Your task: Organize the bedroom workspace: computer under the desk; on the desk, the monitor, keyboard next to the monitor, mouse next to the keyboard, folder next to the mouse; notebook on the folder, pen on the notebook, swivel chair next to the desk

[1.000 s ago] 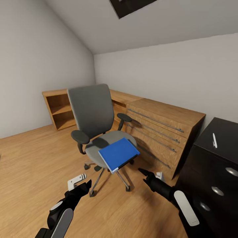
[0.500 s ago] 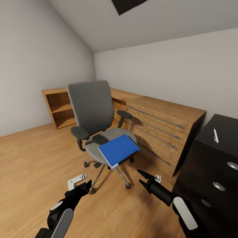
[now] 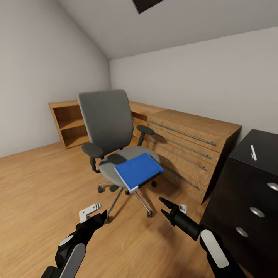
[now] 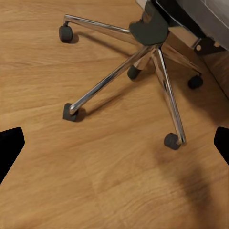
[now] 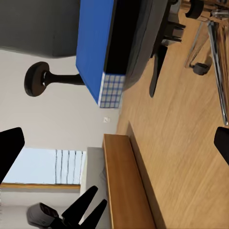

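Resting flat on the seat of the swivel chair [image 3: 110, 127], mid-frame, the folder [image 3: 138, 170] overhangs the front edge, so its near corner is free for a pinch; this reach looks aimed at it. The right tool [image 3: 165, 207], lower centre, points up toward that corner with its fingers parted and empty, arm stretched from the lower right. The left tool [image 3: 96, 213] hangs low over the wood floor [image 3: 34, 181] by the chair's chrome base, its fingers spread wide and empty. At the right edge the pen [image 3: 253, 152] lies on the black tabletop [image 3: 266, 144].
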Controlling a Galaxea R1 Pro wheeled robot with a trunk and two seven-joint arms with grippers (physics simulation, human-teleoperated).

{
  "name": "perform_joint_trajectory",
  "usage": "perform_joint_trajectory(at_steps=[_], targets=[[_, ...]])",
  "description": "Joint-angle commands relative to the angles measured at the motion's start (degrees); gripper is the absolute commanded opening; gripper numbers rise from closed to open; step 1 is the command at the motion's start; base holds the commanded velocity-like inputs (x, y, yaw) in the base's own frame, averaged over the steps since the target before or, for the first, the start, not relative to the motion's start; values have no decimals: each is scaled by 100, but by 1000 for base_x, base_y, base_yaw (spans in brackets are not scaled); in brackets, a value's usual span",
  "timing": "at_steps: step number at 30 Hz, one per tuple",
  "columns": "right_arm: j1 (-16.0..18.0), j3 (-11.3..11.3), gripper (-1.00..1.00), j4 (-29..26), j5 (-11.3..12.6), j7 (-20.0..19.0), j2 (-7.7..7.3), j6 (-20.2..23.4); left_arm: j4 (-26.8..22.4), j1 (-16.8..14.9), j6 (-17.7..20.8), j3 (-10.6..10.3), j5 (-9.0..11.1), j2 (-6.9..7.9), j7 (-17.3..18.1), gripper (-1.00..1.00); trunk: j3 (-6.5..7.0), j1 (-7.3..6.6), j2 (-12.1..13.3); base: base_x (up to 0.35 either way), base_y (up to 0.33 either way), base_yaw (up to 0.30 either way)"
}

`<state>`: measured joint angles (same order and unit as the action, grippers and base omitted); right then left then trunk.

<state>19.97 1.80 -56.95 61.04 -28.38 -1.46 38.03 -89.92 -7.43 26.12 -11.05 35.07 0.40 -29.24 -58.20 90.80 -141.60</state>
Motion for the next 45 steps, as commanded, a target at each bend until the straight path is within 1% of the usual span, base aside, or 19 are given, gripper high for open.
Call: perform_joint_trajectory(at_steps=[1, 4, 5, 7, 9, 10, 14, 18, 20, 22, 26, 31, 38, 43, 45], targets=[[4, 13, 100, 0, 27, 7, 17, 42, -8, -4, 7, -11, 52, 4, -55, 100, -24, 21, -44, 0, 0, 0], [6, 19, 100, 0, 40, 33, 73, 35, -8, -4, 7, -11, 52, 2, -55, 100, -78, 87, -164, 0, 0, 0], [9, 20, 100, 0, 43, 37, 88, 26, -8, -4, 7, -11, 52, 3, -55, 100, -100, 90, -165, 0, 0, 0], [13, 21, 100, -13, 40, 49, 235, -40, -8, -4, 7, -11, 52, 4, -55, 100, -100, 90, -165, 0, 0, 0], [14, 21, 100, -19, 36, 65, 341, -113, -8, -4, 7, -11, 52, 4, -55, 100, -100, 90, -165, 0, 0, 0], [16, 22, 100, -25, 37, 165, 442, -389, -8, -4, 7, -11, 52, 4, -31, 100, -100, 90, -165, 0, 0, 0], [16, 22, 100, -15, 39, 226, 462, -467, 0, -4, 7, -11, 58, 9, -1, 100, -100, 90, -165, 0, 0, 0], [16, 27, 100, 6, 63, 466, 473, -492, 59, -4, 0, -45, 52, 10, 2, 100, -100, 90, -165, 140, 0, 0], [16, 29, 100, 10, 132, 510, 472, -491, 69, -4, 1, -61, 48, 11, -2, 100, -100, 90, -165, 177, 0, 0], [16, 24, 100, 14, 300, 549, 472, -490, 78, -4, 1, -69, 51, 12, -12, 100, -100, 90, -165, 76, 0, 0], [16, 22, 100, 21, 395, 637, 471, -490, 101, -4, -1, -85, 53, 8, -19, 100, -100, 90, -165, 105, 0, 0], [16, 23, 100, 26, 414, 776, 471, -497, 118, -4, 3, -89, 67, 12, -6, 100, -100, 90, -165, 111, 0, 0], [16, 26, 100, 21, 419, 812, 467, -494, 90, -4, 4, -77, 80, 13, -8, 100, -100, 90, -165, 12, 0, 0], [16, 30, 100, 18, 425, 815, 456, -490, 68, -4, 13, -54, 83, 13, -29, 100, -211, 103, -172, 2, 0, 0], [16, 30, 100, 18, 424, 816, 459, -490, 65, -4, 13, -50, 84, 12, -33, 100, -211, 103, -172, 0, 0, 0]])
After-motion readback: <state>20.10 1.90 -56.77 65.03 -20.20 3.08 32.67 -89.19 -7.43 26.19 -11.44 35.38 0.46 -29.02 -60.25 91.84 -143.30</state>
